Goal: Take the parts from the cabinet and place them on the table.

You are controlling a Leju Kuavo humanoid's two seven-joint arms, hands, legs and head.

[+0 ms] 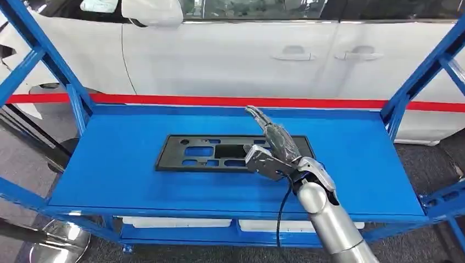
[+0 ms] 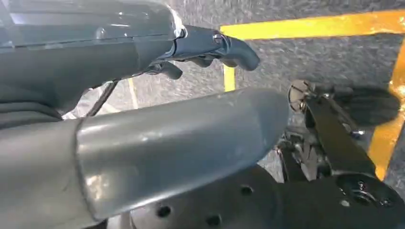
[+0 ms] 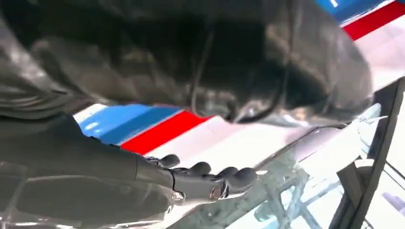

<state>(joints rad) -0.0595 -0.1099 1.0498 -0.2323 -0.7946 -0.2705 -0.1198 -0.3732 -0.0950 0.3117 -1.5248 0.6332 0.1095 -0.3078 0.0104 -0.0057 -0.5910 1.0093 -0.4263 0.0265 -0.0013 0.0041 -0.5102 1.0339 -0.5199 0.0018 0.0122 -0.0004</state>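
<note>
Blue shelving fills the head view, its flat top shelf [image 1: 137,175] framed by blue uprights, with a white car [image 1: 236,49] parked just behind it above a red stripe. Over that shelf the right robot hand [image 1: 274,148] reaches in on its silver arm, fingers [image 1: 257,116] stretched forward and apart, gripping nothing; it hovers above the right end of the part, and whether it touches it cannot be told. The part [image 1: 203,153], a flat black rectangular plate with several cut-outs, lies flat near the middle of the top shelf, its long side parallel to the shelf's front edge. The left robot hand [image 2: 210,47] hangs over grey floor marked with yellow lines [image 2: 310,24], its dark fingers stretched out open, holding nothing. Under the top shelf, white trays [image 1: 175,222] sit on a lower level.
</note>
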